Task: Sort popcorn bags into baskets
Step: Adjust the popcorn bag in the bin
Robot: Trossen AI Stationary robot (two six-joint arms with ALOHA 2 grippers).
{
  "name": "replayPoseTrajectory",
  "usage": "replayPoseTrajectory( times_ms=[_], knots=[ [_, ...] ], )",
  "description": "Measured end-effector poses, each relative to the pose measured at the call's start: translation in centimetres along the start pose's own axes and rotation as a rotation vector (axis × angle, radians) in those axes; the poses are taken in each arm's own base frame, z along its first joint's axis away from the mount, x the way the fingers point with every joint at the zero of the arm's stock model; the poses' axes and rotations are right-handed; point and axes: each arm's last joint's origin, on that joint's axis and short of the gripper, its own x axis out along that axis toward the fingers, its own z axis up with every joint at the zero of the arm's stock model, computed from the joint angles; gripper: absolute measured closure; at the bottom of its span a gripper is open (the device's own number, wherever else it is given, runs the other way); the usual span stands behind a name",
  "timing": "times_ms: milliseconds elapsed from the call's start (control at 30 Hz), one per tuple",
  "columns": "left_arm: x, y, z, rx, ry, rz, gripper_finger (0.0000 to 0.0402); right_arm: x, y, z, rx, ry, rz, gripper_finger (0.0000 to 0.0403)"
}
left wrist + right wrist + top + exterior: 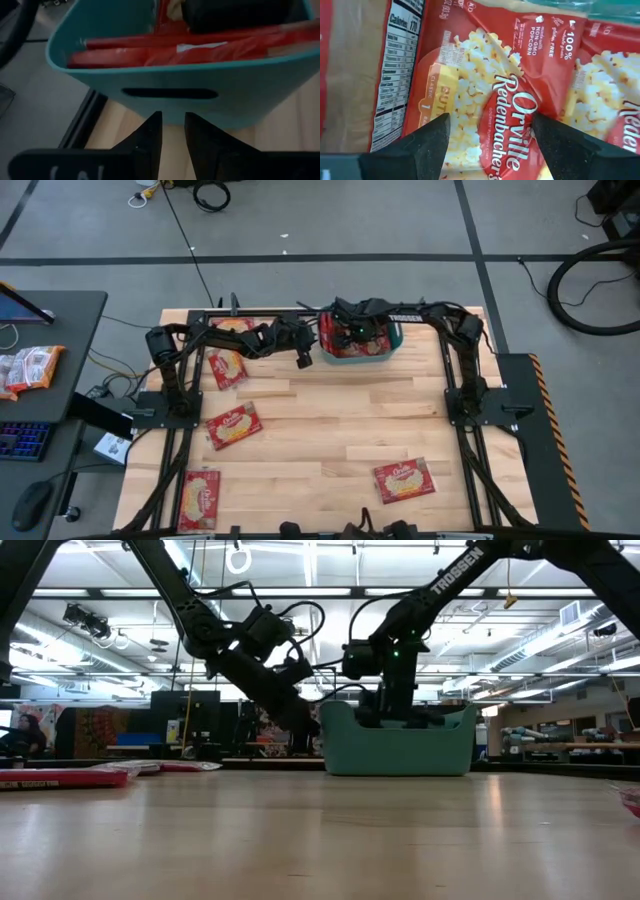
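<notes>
Teal basket holds red popcorn bags; the right hand hovers inside it, fingers apart. Left hand sits beside the basket, fingers nearly together, empty.

The left arm reaches along the bench's far edge toward its middle, its wrist sloping down, and the left gripper hangs low with its fingers nearly together and nothing between them. The right arm folds inward from the far right corner, its wrist pointing straight down, and the right gripper has its fingers spread wide.
</notes>
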Motion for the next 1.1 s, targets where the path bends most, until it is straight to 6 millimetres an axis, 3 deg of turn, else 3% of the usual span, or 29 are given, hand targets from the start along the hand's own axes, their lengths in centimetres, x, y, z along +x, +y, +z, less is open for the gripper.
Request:
replayPoseTrajectory(
  times_ms=[133, 400, 733, 1100],
  knots=[
    [0.0, 0.1, 0.2, 0.006, -0.011, 0.005, 0.0313, -0.8, -0.2, 0.4, -0.015, -0.038, -0.017, 0.0112],
    [0.0, 0.0, 0.0, 0.008, 0.007, 0.000, 0.0313, 0.2, -1.6, 1.0, -0.010, -0.045, -0.047, 0.0112],
    [0.2, -0.3, -0.4, 0.010, 0.011, -0.049, 0.0313, 2.6, -2.3, 0.1, 0.054, 0.019, 0.201, 0.0112],
    [0.8, -0.7, -1.5, 0.015, 0.065, -0.063, 0.0313, 0.4, -1.5, 1.2, 0.086, -0.021, 0.441, 0.0127]
  ],
)
